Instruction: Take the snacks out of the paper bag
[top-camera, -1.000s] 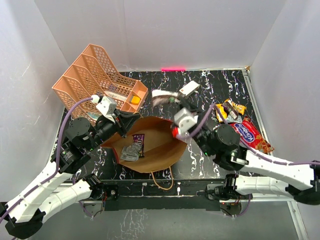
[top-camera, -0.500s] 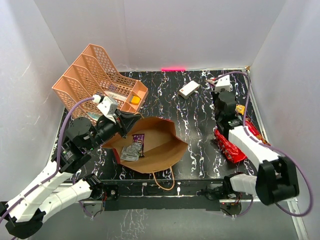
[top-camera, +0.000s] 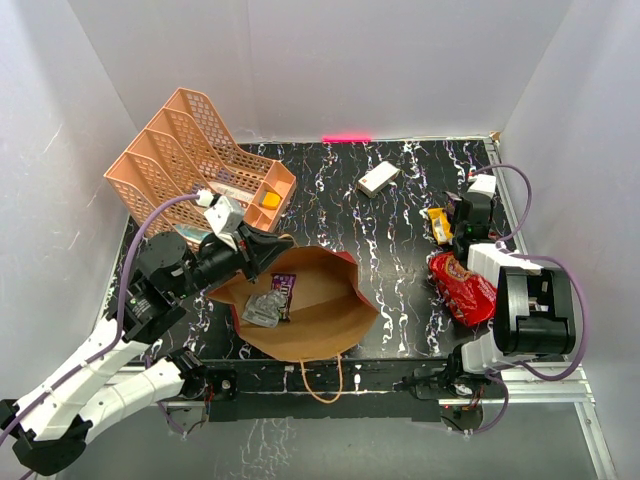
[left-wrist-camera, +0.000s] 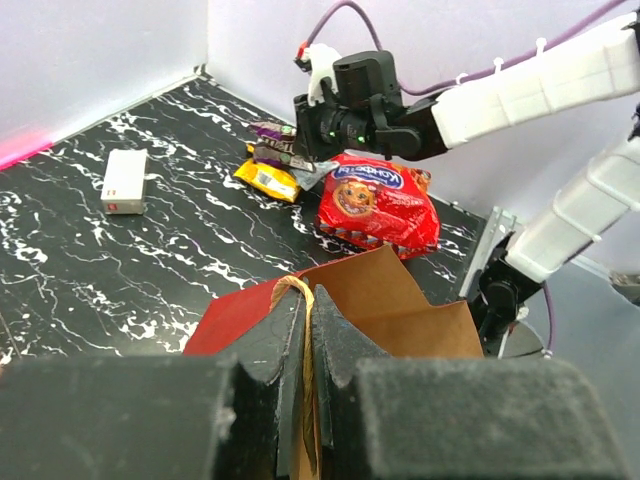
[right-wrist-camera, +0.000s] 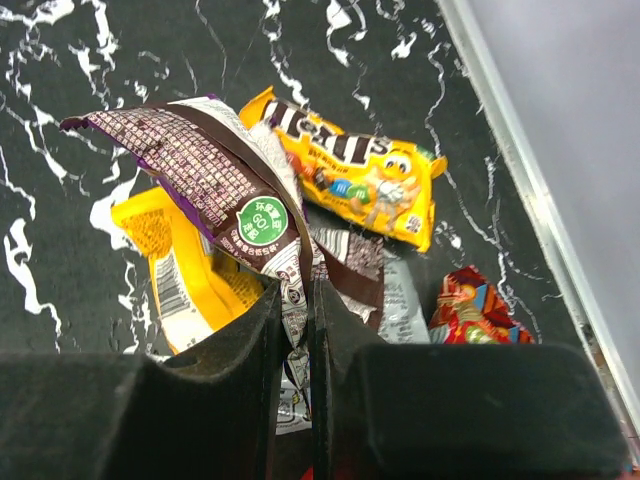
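one dark red paper bag (top-camera: 322, 312), brown kraft inside, lies open on the black marbled bench (top-camera: 400, 250) with two wrappers in it: a dark purple wrapper (top-camera: 283, 285) and a crumpled silver wrapper (top-camera: 262, 308). out on the right lie one shiny red cookie packet (top-camera: 462, 288), two yellow wrappers (right-wrist-camera: 360, 180) and one dark brown crinkly wrapper (right-wrist-camera: 215, 170). the left fingers (left-wrist-camera: 270, 360) are clamped on the bag's rim and cord handle; the right fingers (right-wrist-camera: 240, 350) pinch the dark brown crinkly wrapper at the pile. a second ago the right arm reached over the bag's mouth; now it is folded by the right edge. from above, the arm hides most of the pile, and the silver wrapper's print is unreadable
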